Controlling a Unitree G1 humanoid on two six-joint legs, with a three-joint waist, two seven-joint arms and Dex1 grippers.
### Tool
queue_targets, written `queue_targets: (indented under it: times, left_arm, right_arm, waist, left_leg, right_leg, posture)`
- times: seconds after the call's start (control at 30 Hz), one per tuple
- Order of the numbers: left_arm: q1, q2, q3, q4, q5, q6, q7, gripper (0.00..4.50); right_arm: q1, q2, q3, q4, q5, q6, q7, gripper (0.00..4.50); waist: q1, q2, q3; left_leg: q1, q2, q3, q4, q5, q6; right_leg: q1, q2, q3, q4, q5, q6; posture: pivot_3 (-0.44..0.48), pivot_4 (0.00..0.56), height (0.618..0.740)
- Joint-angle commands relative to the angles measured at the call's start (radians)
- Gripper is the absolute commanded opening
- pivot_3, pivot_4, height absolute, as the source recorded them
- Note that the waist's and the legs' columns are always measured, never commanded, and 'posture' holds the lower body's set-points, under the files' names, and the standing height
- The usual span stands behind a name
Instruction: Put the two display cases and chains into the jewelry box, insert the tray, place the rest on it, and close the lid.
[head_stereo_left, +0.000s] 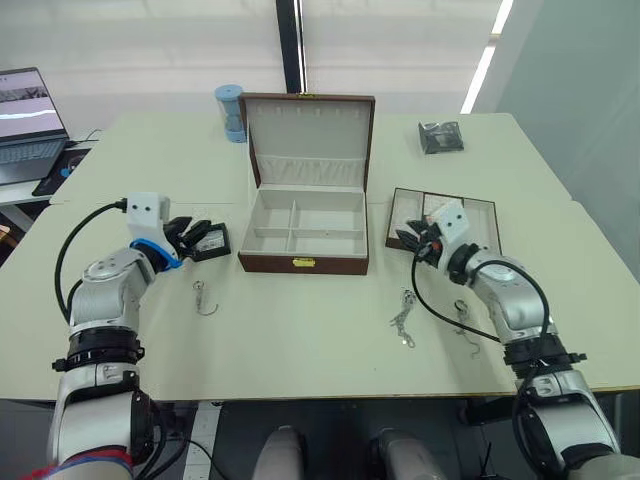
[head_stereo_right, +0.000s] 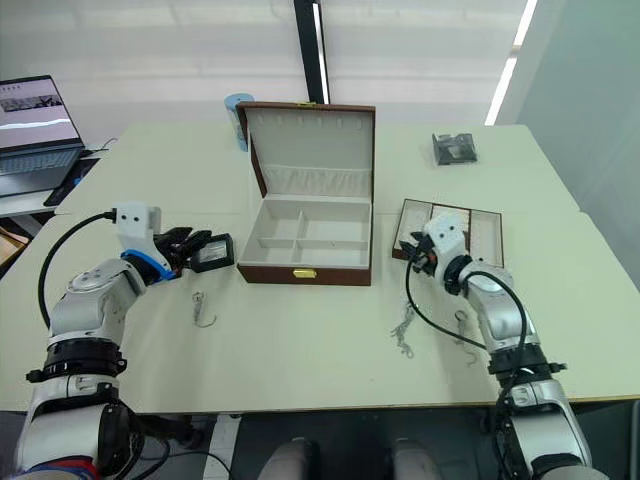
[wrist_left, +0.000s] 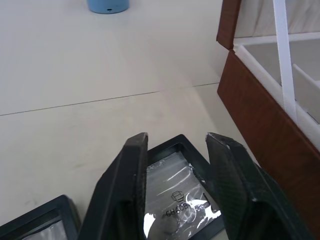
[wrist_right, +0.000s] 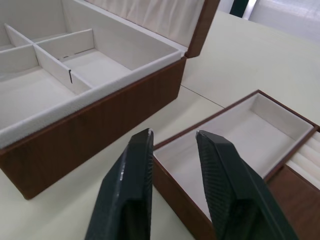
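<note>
**A:** Which step are you working now?

**B:** The first. Your left gripper (wrist_left: 177, 150) is hovering spread over a display case (wrist_left: 182, 197) lying at nine o'clock of the jewelry box (head_stereo_left: 304, 228), its lid (head_stereo_left: 308, 138) standing open. A second case (wrist_left: 37, 225) is lying just beside it.

**A:** And your right gripper (wrist_right: 172, 145)?

**B:** It's hanging parted at the tray (head_stereo_left: 480, 215), holding nothing. You're probably needing to shift the jewelry box with both grippers next.

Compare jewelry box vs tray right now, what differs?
The jewelry box has a hinged lid, standing open; the tray has none. The jewelry box is larger and deeper, the tray shallower. The jewelry box sits mid-table; the tray lies to its right, by the right gripper. Both are brown outside, with cream-lined compartments.
</note>
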Motion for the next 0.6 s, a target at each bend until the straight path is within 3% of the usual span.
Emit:
queue_targets:
  times: [0.03, 0.1, 0.33, 0.6]
  left_arm:
    - [-0.052, -0.027, -0.047, 0.047, 0.03, -0.042, -0.036, 0.61]
    - [-0.066, -0.042, -0.069, 0.072, 0.043, -0.051, -0.054, 0.02]
    - [-0.058, -0.076, -0.119, 0.06, 0.035, -0.056, -0.167, 0.02]
    - [0.054, -0.07, -0.15, -0.161, -0.01, 0.061, -0.295, 0.02]
  right_arm:
    - [-0.035, 0.025, 0.027, 0.021, -0.031, -0.005, -0.014, 0.33]
    - [-0.043, 0.034, 0.033, 0.036, -0.042, -0.009, -0.016, 0.0]
    - [-0.043, 0.06, 0.062, 0.018, -0.032, -0.006, 0.036, 0.0]
    - [0.017, 0.049, 0.093, -0.083, -0.009, 0.032, 0.133, 0.0]
  waist:
    - [0.0, 0.0, 0.0]
    - [0.0, 0.0, 0.0]
    - [0.0, 0.0, 0.0]
    - [0.0, 0.0, 0.0]
  left_leg:
    - [0.0, 0.0, 0.0, 0.0, 0.0, 0.0]
    - [-0.001, 0.0, 0.0, 0.0, 0.0, 0.0]
    - [-0.001, 0.0, 0.0, 0.0, 0.0, 0.0]
    - [-0.001, 0.001, 0.0, 0.0, 0.0, 0.0]
  right_leg:
    - [0.0, 0.0, 0.0, 0.0, 0.0, 0.0]
    - [0.0, 0.0, 0.0, 0.0, 0.0, 0.0]
    - [-0.001, 0.0, 0.0, 0.001, 0.0, 0.0]
    - [-0.001, 0.0, 0.001, 0.0, 0.0, 0.0]
  posture:
    - [0.0, 0.15, 0.74]
    - [0.0, 0.15, 0.74]
    - [0.0, 0.15, 0.74]
    - [0.0, 0.15, 0.74]
